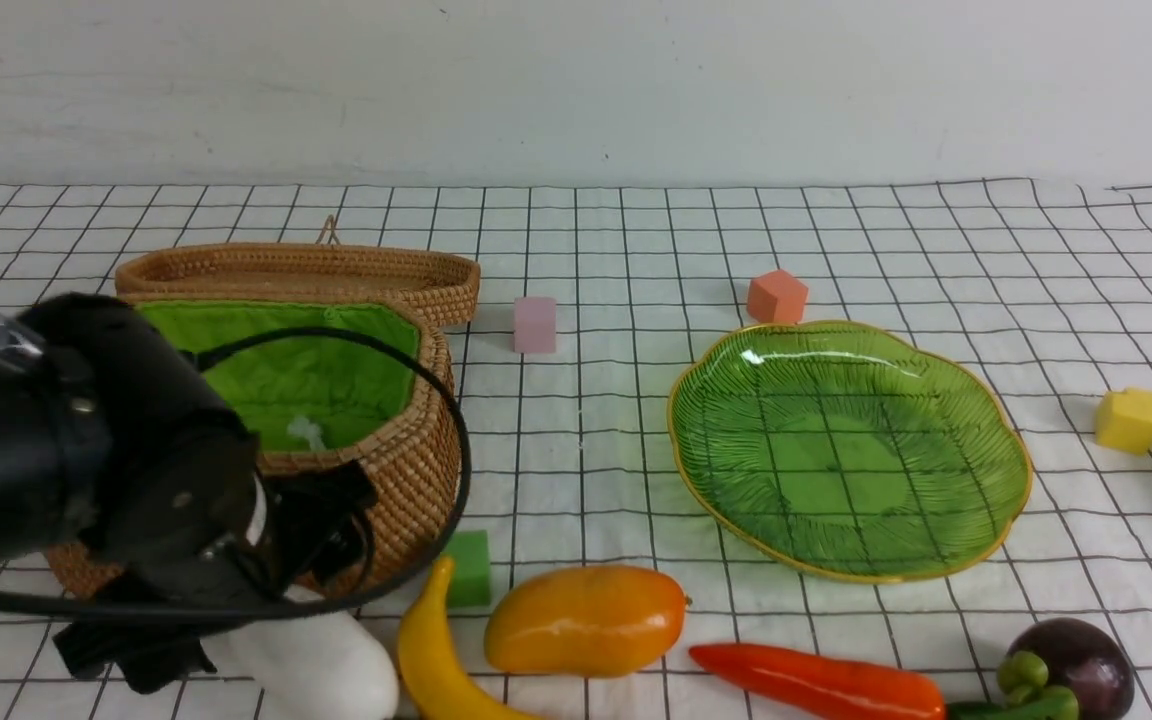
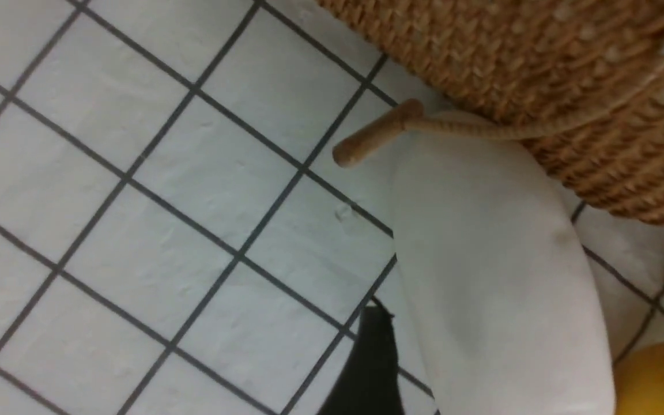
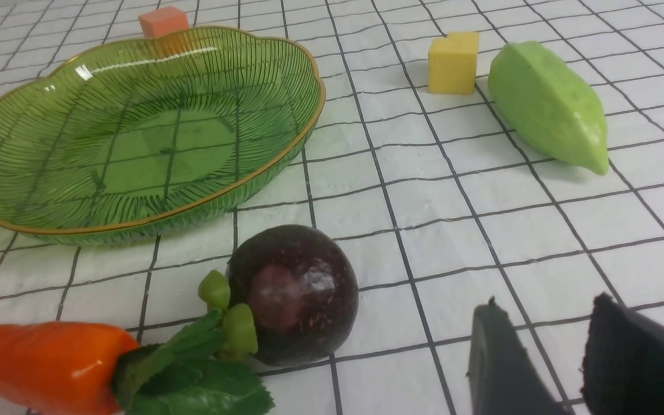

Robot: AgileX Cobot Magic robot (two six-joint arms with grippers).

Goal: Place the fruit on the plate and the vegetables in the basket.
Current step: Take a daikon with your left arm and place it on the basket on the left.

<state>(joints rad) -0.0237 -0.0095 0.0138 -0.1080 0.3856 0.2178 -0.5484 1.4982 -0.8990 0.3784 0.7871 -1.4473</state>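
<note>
The white radish (image 1: 321,665) lies at the front left against the wicker basket (image 1: 406,450), which stands with its lid (image 1: 296,270) open behind it. My left gripper (image 2: 531,328) is open and hovers above the radish (image 2: 499,276). The banana (image 1: 431,650), mango (image 1: 586,618), red-orange pepper (image 1: 821,682) and mangosteen (image 1: 1081,665) lie along the front. The green plate (image 1: 846,450) is empty. The gourd (image 3: 548,104) lies on the right. My right gripper (image 3: 545,323) is open and empty beside the mangosteen (image 3: 294,294).
Foam cubes sit around: pink (image 1: 534,324), orange (image 1: 776,296), yellow (image 1: 1128,420) and green (image 1: 468,567) by the basket's corner. The basket's wooden toggle (image 2: 375,134) on its cord rests against the radish. My left arm (image 1: 86,450) hides the basket's front left.
</note>
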